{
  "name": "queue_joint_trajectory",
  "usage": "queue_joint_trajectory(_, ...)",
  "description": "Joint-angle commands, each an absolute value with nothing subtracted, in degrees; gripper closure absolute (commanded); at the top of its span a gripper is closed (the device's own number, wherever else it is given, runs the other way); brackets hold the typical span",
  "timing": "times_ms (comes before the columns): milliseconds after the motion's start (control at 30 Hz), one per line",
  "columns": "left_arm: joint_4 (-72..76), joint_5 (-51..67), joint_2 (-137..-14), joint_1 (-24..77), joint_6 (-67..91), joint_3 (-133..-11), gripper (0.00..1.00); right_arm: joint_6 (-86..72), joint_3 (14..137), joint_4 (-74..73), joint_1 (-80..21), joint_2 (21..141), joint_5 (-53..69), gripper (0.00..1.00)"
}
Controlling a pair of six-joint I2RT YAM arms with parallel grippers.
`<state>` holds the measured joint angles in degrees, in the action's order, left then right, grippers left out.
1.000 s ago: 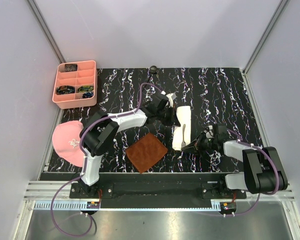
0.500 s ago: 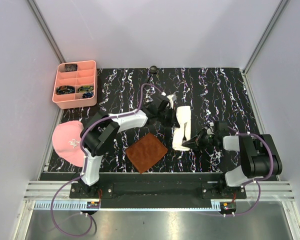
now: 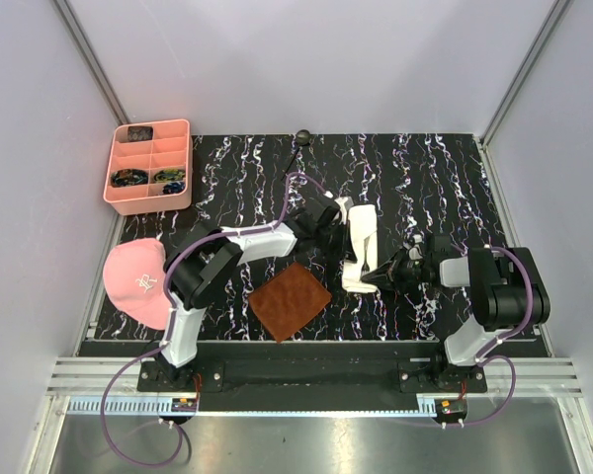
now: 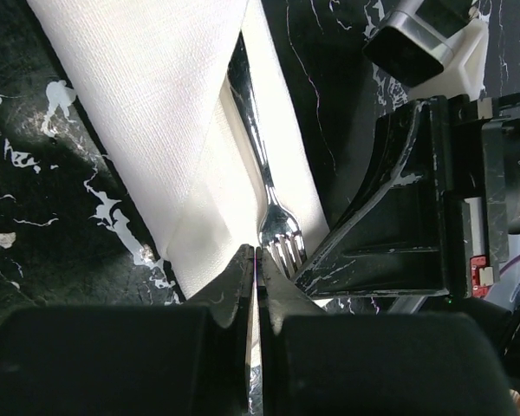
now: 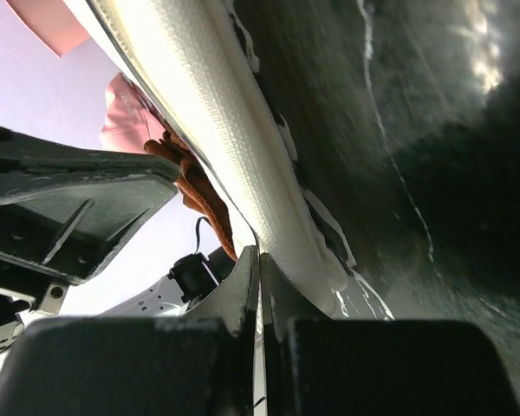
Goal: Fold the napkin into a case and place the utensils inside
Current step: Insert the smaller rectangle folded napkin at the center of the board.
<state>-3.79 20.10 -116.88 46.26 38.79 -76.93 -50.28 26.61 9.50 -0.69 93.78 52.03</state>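
The black marbled table [image 3: 455, 178] lies open beyond the case [image 3: 361, 242]; the case's edges are met by the left gripper [image 4: 256, 260] and right gripper [image 5: 258, 260], both closed.

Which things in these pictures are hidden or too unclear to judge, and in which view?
- The fork: its handle end, left wrist view, lies under the fold of the napkin.
- The right gripper: whether cloth sits between its shut fingers, right wrist view, too close and blurred.
- The pink tray: its contents, top view, too small.
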Motion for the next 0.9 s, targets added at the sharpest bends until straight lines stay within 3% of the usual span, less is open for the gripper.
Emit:
queue_joint_trajectory(0, -2.2, 18.72, -117.42, 46.67, 37.44, -75.68, 0.96, -48.16, 29.09, 10.46, -0.35, 94.22, 53.53, 1.0)
queue_joint_trajectory(867, -4.13, 18.81, -119.18, 48.25, 35.95, -74.71, 0.98, -44.21, 37.61, 7.3, 2.02, 101.51, 53.17, 0.97)
